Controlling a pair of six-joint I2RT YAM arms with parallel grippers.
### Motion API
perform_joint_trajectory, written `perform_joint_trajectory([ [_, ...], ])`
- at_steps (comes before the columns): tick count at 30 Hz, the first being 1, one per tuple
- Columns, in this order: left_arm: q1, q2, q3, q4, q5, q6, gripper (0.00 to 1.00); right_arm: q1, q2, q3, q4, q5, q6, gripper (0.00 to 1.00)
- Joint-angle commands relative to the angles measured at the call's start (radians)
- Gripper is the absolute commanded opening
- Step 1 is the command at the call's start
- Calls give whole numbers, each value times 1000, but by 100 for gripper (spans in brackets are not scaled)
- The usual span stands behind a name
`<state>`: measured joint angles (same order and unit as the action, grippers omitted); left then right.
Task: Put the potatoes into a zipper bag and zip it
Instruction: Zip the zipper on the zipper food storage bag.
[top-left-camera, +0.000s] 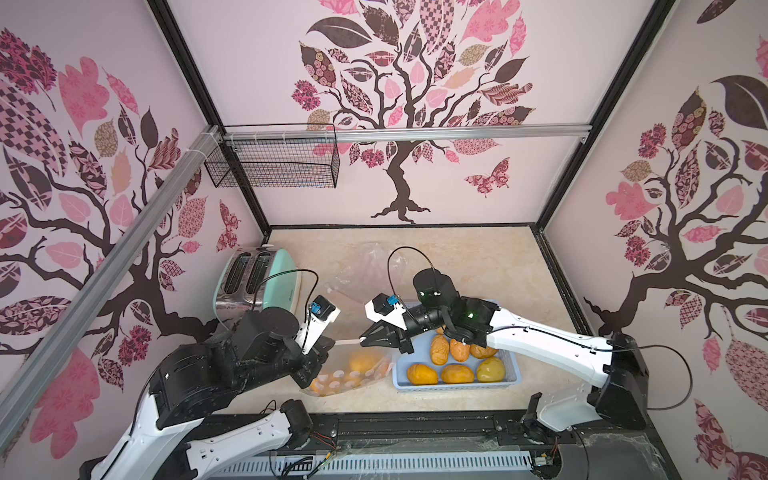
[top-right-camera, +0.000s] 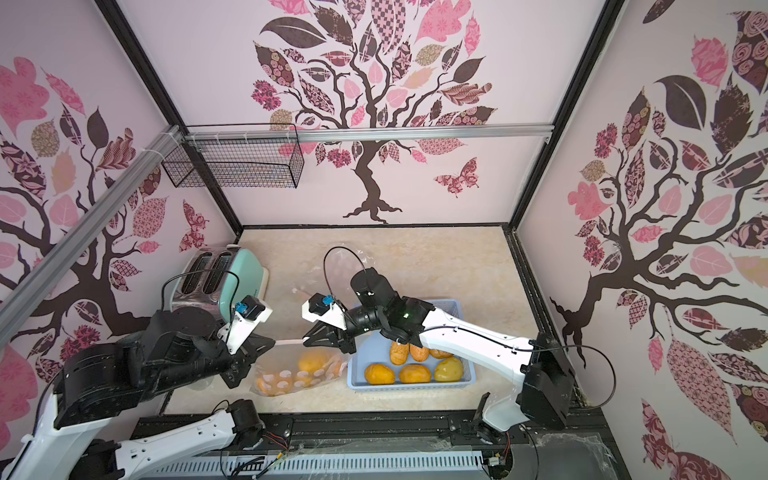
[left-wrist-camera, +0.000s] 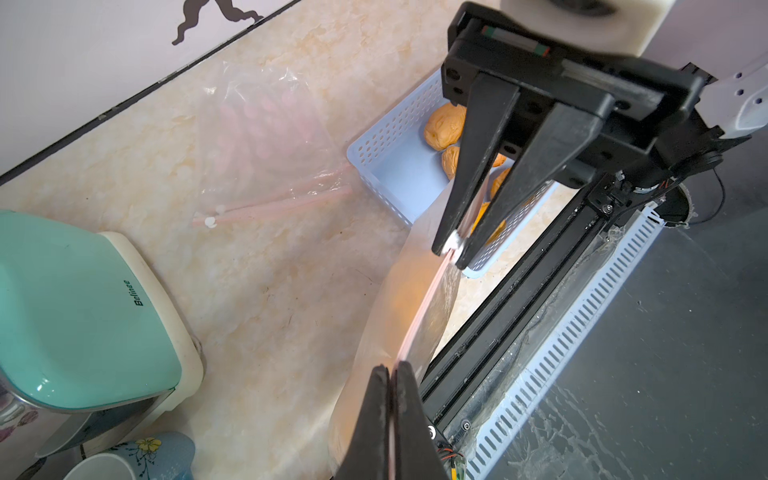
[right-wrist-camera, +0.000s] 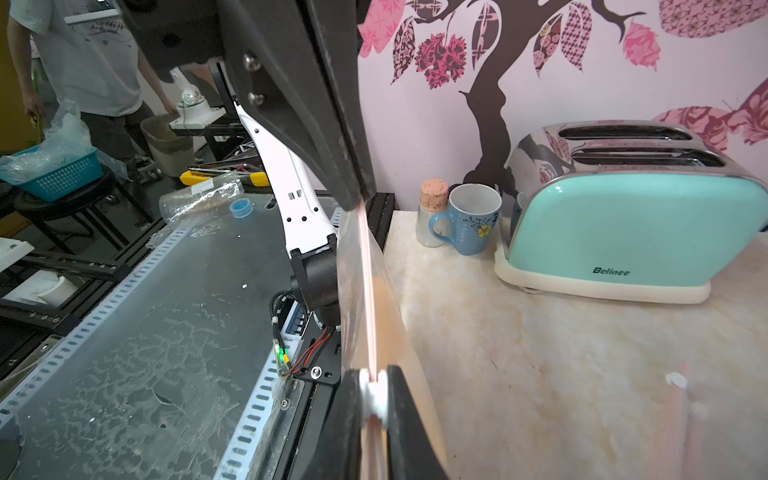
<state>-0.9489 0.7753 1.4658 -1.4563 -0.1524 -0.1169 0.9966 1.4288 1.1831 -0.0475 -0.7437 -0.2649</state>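
Note:
A clear zipper bag (top-left-camera: 353, 376) (top-right-camera: 299, 376) with white dots hangs between my two grippers, and orange-brown potatoes (top-left-camera: 360, 362) (top-right-camera: 313, 360) show inside it. Its pink zip strip (left-wrist-camera: 424, 307) (right-wrist-camera: 368, 282) is stretched taut between them. My left gripper (left-wrist-camera: 392, 368) (top-left-camera: 332, 343) is shut on one end of the strip. Partway along it my right gripper (right-wrist-camera: 376, 376) (left-wrist-camera: 453, 245) is shut on the white slider (right-wrist-camera: 376, 397). Several more potatoes (top-left-camera: 457, 373) (top-right-camera: 413, 373), one of them yellow-green, lie in a pale blue basket (top-left-camera: 453, 389) (top-right-camera: 411, 387) under the right arm.
A second, empty zipper bag (top-left-camera: 365, 266) (left-wrist-camera: 266, 137) lies flat at the back of the table. A mint toaster (top-left-camera: 257, 282) (right-wrist-camera: 631, 232) stands at the left, with a blue mug (right-wrist-camera: 469, 220) and a corked jar (right-wrist-camera: 432, 212) beside it. A wire basket (top-left-camera: 274, 160) hangs on the wall.

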Motion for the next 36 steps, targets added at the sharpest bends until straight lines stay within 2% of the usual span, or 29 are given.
perform_joint_trajectory([
  [1, 2, -36, 52, -44, -55, 13, 0, -13, -85, -42, -173, 88, -31, 9],
  [21, 3, -83, 30, -39, -59, 4, 0, -13, -397, -239, -386, 275, -4, 11],
  [36, 2, -94, 10, -34, -47, -3, 0, -13, -468, -318, -402, 315, 27, 10],
])
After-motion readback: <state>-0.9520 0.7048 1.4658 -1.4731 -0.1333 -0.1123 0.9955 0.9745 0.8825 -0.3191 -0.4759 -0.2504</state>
